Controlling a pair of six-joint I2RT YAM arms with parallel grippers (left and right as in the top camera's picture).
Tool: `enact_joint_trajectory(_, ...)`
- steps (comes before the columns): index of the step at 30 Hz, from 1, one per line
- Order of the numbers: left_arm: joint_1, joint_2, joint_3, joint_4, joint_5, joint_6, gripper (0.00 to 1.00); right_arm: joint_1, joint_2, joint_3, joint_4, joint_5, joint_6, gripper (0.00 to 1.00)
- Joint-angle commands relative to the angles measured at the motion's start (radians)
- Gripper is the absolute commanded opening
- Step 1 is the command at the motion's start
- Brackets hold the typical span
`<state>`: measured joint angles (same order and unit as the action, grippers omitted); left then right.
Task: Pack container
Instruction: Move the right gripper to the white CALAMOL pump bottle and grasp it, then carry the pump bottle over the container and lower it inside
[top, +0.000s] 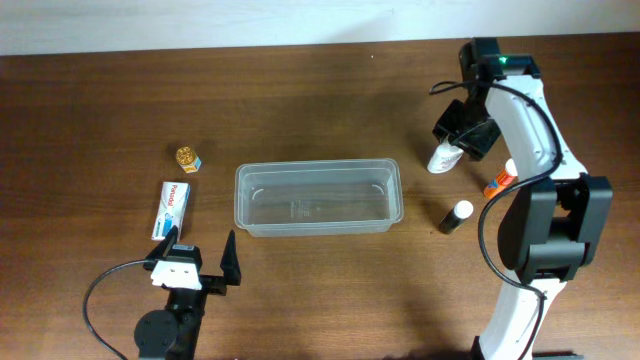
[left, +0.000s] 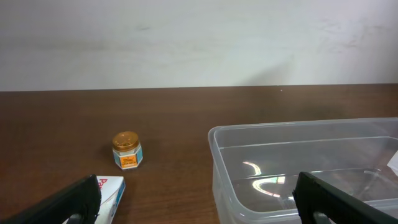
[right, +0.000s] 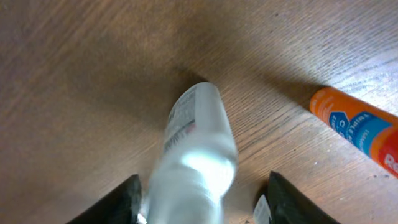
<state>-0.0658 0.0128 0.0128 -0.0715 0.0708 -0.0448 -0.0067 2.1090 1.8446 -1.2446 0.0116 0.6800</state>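
The clear plastic container (top: 318, 165) lies empty at the table's middle; its near corner shows in the left wrist view (left: 214, 134). My right gripper (top: 458, 143) is open, its fingers either side of a white bottle (top: 441, 159) standing on the table at the right. In the right wrist view the bottle (right: 196, 137) stands between the jaws (right: 202, 208), nearer the left finger, with a gap on the right. My left gripper (top: 202, 245) is open and empty at the front left, and in its wrist view (left: 199, 205) its jaws point between the box and the container.
An orange tube (top: 500, 181) (right: 357, 127) and a black bottle with a white cap (top: 456, 216) lie right of the container. A white and blue box (top: 172, 209) (left: 112, 190) and a small gold-lidded jar (top: 187, 158) (left: 127, 149) sit to its left.
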Motion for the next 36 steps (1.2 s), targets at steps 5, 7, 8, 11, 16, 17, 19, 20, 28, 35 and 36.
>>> enact_joint_trajectory(5,0.004,-0.002,-0.004,-0.005,-0.007,0.016,0.99,0.002,0.009,-0.054,0.055,0.016,0.009,0.41)
enact_joint_trajectory(7,0.004,-0.002,-0.004,-0.005,-0.007,0.016,0.99,0.002,0.009,-0.055,0.064,0.016,0.005,0.37)
enact_joint_trajectory(8,0.004,-0.002,-0.004,-0.005,-0.007,0.016,0.99,0.002,0.009,-0.055,0.068,0.018,0.005,0.36)
enact_joint_trajectory(11,0.004,-0.002,-0.004,-0.005,-0.007,0.016,0.99,0.002,0.009,-0.055,0.083,0.019,-0.028,0.33)
enact_joint_trajectory(16,0.004,-0.002,-0.004,-0.005,-0.007,0.016,0.99,0.002,0.009,-0.055,0.090,0.020,-0.101,0.33)
enact_joint_trajectory(17,0.004,-0.002,-0.004,-0.005,-0.007,0.016,0.99,0.002,0.009,-0.055,0.090,0.020,-0.116,0.32)
enact_joint_trajectory(19,0.004,-0.002,-0.004,-0.005,-0.007,0.016,0.99,0.002,0.009,-0.055,0.096,0.020,-0.161,0.27)
enact_joint_trajectory(20,0.004,-0.002,-0.004,-0.005,-0.007,0.016,0.99,0.002,0.009,-0.055,0.097,0.019,-0.180,0.26)
enact_joint_trajectory(28,0.004,-0.002,-0.004,-0.005,-0.007,0.016,1.00,0.002,0.009,-0.048,0.088,0.003,-0.330,0.19)
enact_joint_trajectory(35,0.004,-0.002,-0.004,-0.005,-0.007,0.016,0.99,0.010,-0.020,0.050,0.058,-0.121,-0.397,0.20)
enact_joint_trajectory(36,0.004,-0.002,-0.004,-0.005,-0.007,0.016,0.99,0.014,-0.028,0.066,0.055,-0.138,-0.409,0.20)
